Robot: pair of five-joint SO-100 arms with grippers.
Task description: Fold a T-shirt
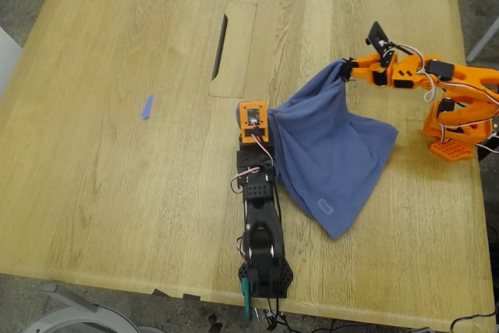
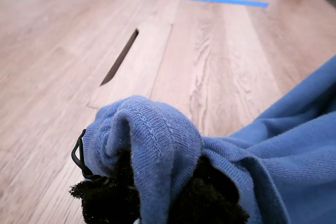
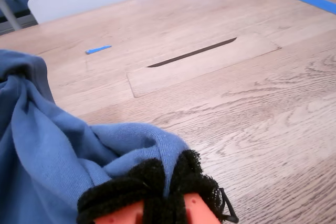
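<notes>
- Exterior view: T-shirt (image 1: 331, 154) hangs stretched between my first gripper (image 1: 257, 115) and my second gripper (image 1: 348, 68), lower part bunched on the table (image 1: 117, 193). Risk: arms pulling apart could drag cloth out of a pinch.
- First wrist view: jaws clamped on a ribbed hem fold (image 2: 152, 145); thick wad, may slip.
- Second wrist view: second gripper (image 3: 168, 192) closed on a thin blue edge; shallow bite, likeliest to let go.

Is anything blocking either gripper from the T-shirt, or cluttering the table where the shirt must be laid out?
Nothing visible. My first gripper and my second gripper are each shut on the T-shirt. Only a small blue scrap, a long blue tape strip and some cables lie on the table, well away from the shirt.
</notes>
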